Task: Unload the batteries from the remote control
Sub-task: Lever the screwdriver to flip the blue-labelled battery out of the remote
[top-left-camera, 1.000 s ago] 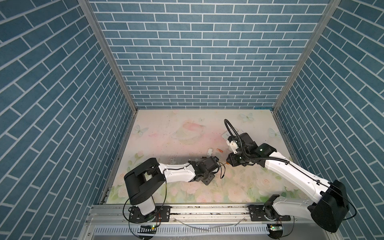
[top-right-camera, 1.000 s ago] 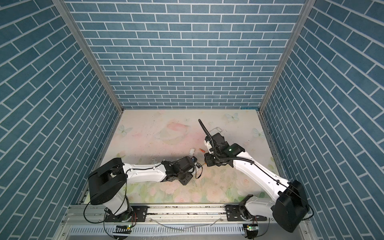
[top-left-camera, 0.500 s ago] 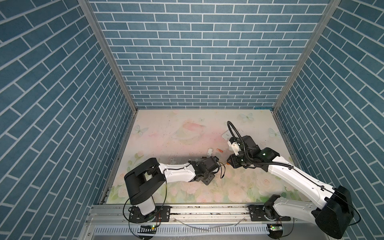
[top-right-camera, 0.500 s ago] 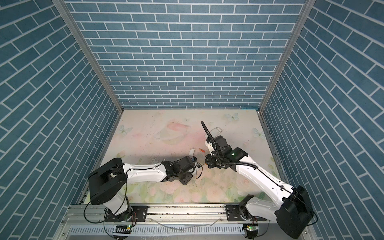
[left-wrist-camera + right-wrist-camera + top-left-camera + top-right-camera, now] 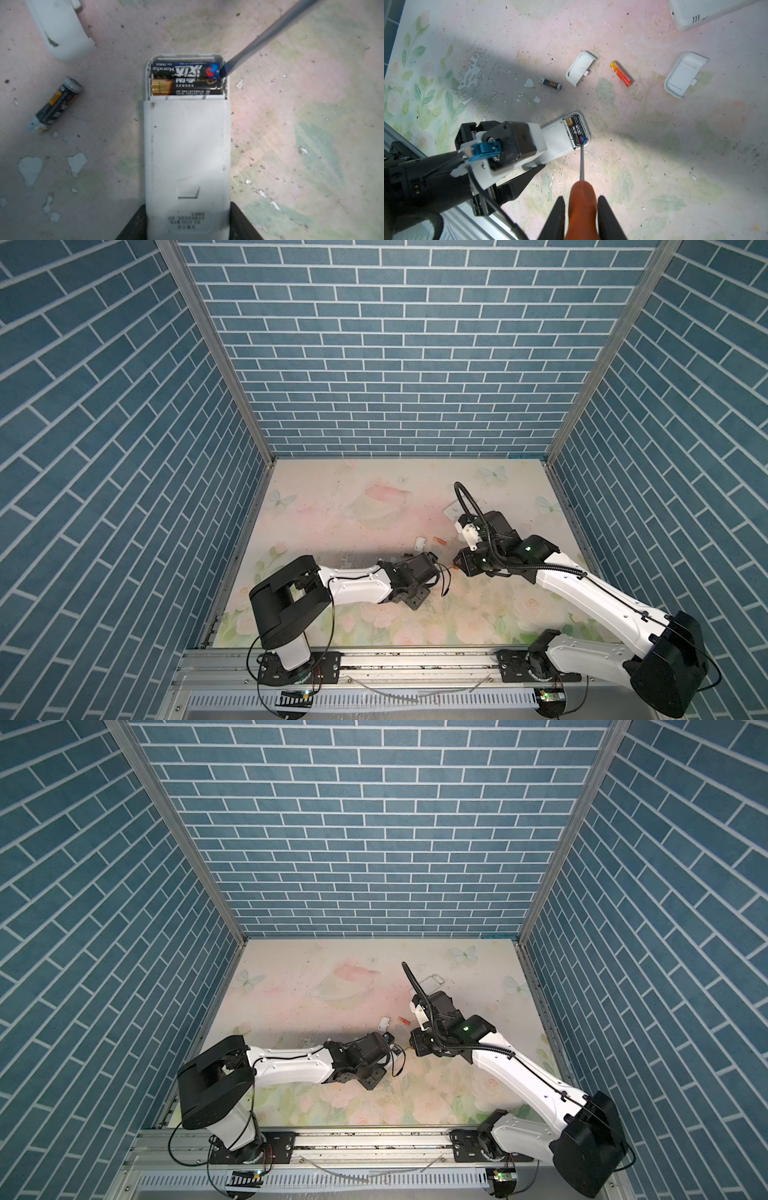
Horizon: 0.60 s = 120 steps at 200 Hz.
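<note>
My left gripper (image 5: 187, 220) is shut on the sides of the white remote control (image 5: 187, 155), which lies back up with its compartment uncovered. Two batteries (image 5: 185, 70) (image 5: 185, 86) sit side by side in the compartment. My right gripper (image 5: 581, 199) is shut on the orange handle of a screwdriver (image 5: 582, 193). The screwdriver's tip (image 5: 222, 71) touches the end of the outer cell. A loose dark battery (image 5: 550, 83) and an orange battery (image 5: 621, 73) lie on the mat. In both top views the two grippers (image 5: 432, 562) (image 5: 413, 1046) meet mid-table.
Two white covers (image 5: 580, 68) (image 5: 683, 74) lie near the loose cells, and another white device (image 5: 708, 12) lies farther off. The floral mat (image 5: 332, 497) is bounded by blue brick walls, with a metal rail (image 5: 415, 659) along the front.
The right arm has shifted slightly right and lower with the screwdriver. The left arm and the remote have stayed put.
</note>
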{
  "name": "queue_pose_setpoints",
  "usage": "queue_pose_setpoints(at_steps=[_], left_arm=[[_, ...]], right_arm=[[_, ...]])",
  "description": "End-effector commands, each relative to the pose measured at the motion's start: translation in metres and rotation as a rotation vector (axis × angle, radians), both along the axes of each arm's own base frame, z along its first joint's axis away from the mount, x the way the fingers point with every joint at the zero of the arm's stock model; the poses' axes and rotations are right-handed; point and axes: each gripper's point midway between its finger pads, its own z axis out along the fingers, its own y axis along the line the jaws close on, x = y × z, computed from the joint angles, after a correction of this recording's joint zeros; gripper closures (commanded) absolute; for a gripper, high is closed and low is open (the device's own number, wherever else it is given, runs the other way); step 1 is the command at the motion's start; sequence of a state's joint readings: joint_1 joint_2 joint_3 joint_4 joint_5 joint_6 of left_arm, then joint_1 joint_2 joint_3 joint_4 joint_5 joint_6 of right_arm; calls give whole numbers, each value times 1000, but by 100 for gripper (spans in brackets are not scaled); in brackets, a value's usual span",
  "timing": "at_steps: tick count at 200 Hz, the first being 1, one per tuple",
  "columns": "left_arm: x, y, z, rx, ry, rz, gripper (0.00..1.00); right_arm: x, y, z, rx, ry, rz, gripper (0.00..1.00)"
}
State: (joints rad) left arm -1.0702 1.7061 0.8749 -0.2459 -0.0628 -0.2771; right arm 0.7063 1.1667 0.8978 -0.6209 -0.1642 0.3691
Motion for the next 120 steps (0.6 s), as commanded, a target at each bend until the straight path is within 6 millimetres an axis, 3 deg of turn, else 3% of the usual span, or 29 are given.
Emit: queue_pose_setpoints(at_steps=[1,120], left_arm=[[-48,29,-60,148,203,-97,68],[-49,28,-62,149,209,-103,68]], right_arm=[[20,46,58,244,-152,75,100],[31,55,80,284,-218,93,100]])
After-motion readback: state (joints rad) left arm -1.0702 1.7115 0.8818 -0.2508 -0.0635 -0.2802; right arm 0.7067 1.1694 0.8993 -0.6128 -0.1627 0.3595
